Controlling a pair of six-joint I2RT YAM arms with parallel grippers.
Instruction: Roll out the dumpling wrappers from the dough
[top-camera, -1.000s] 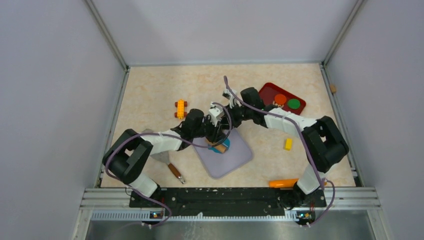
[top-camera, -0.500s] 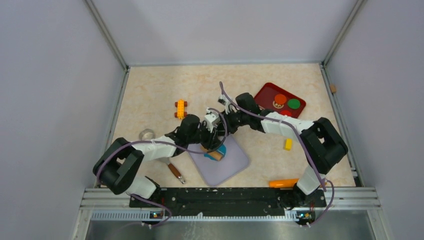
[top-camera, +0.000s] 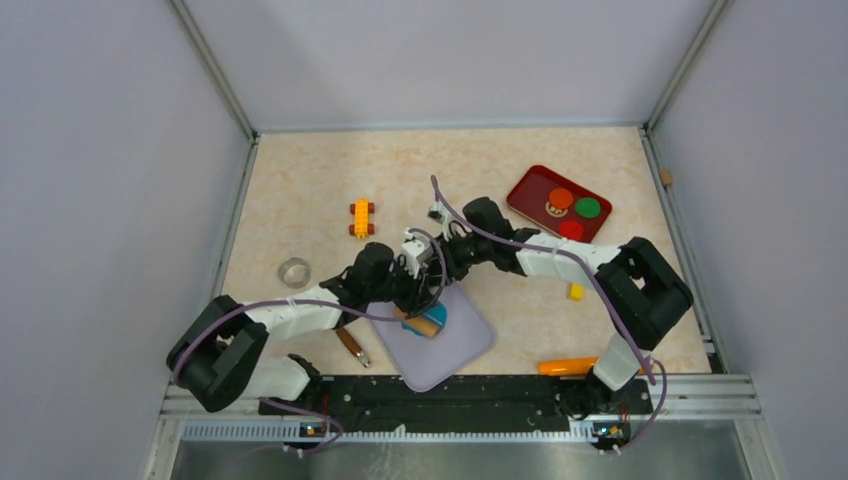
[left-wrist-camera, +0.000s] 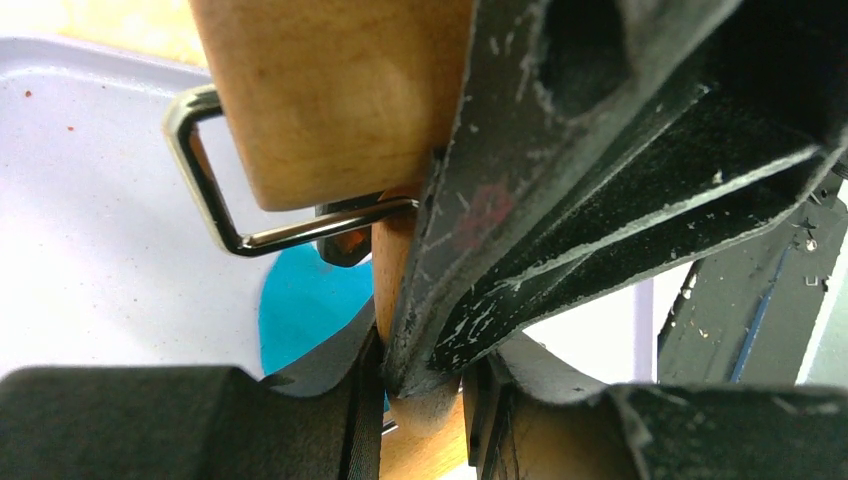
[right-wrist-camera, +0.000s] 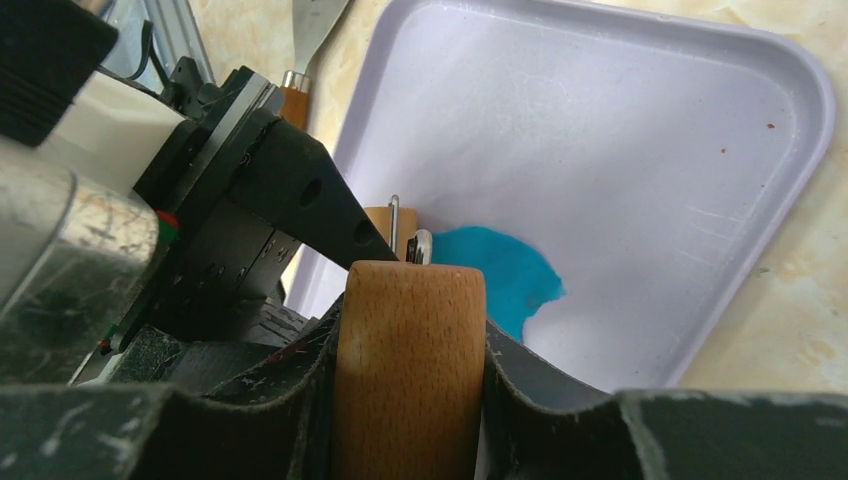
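A flattened teal-blue patch of dough (top-camera: 438, 316) lies on the lavender mat (top-camera: 455, 350); it also shows in the left wrist view (left-wrist-camera: 300, 310) and the right wrist view (right-wrist-camera: 500, 272). The tan wooden roller (top-camera: 421, 325) rests on the dough's left part, its barrel (left-wrist-camera: 330, 100) hung in a wire bracket. My left gripper (top-camera: 408, 301) (left-wrist-camera: 425, 385) is shut on the roller's wooden handle. My right gripper (top-camera: 438, 272) (right-wrist-camera: 410, 345) is shut on the tool's other wooden roller, at the upper end of the handle. No separate round wrappers show.
A red tray (top-camera: 530, 190) with orange, green and red discs stands at the back right. An orange toy block (top-camera: 361, 218), a metal ring (top-camera: 294, 271), a yellow block (top-camera: 576, 291), an orange stick (top-camera: 567, 366) and a wooden-handled scraper (top-camera: 350, 345) lie around the mat.
Both grippers have pulled the roller toward the near edge and slightly left. The mat has slid the same way with the dough on it.
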